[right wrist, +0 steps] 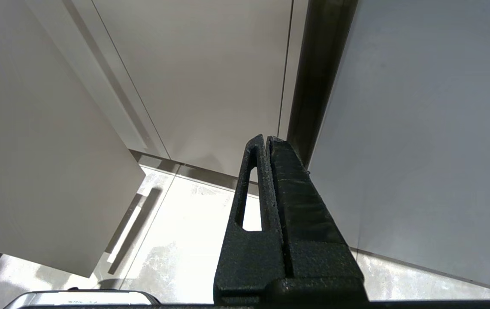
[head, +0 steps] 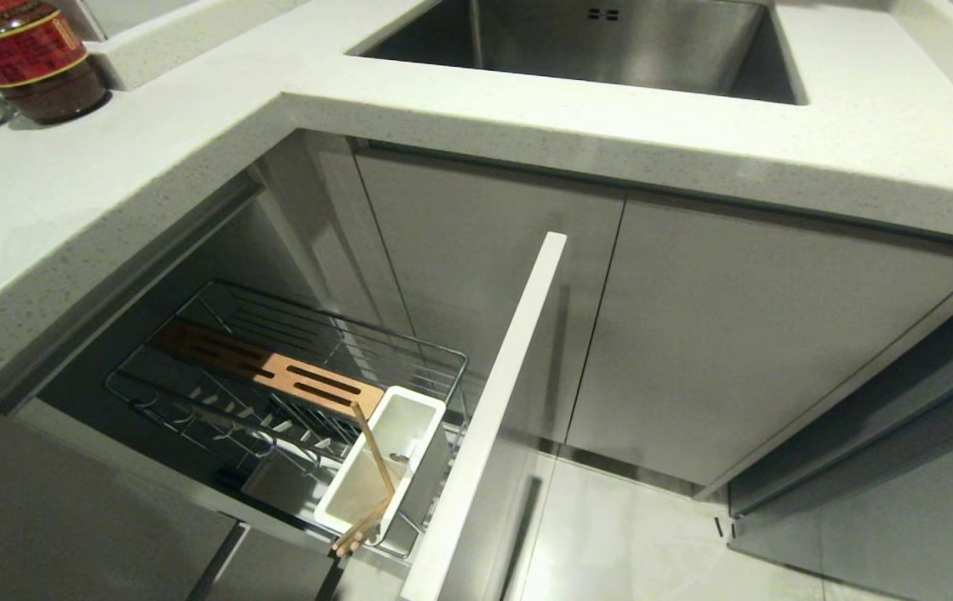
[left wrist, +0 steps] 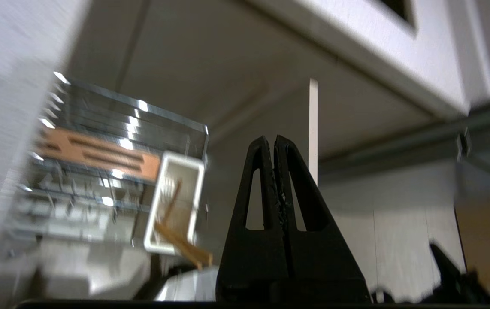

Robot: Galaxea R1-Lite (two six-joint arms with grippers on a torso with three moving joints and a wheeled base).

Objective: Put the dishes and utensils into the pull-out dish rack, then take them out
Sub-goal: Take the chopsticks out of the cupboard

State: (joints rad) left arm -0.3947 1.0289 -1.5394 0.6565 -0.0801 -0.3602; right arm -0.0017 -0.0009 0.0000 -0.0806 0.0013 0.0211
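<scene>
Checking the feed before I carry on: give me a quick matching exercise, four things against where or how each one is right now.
Things:
1. chopsticks
2. slotted wooden strip
3. left gripper
4. red-labelled jar

Places or states:
A. shut, holding nothing
B. on the countertop, at its far left corner
C. leaning in the white utensil holder, ends poking over its near rim
D. lying across the wire rack, behind the utensil holder

Pairs: 1-C, 2-D, 3-A, 4-B
</scene>
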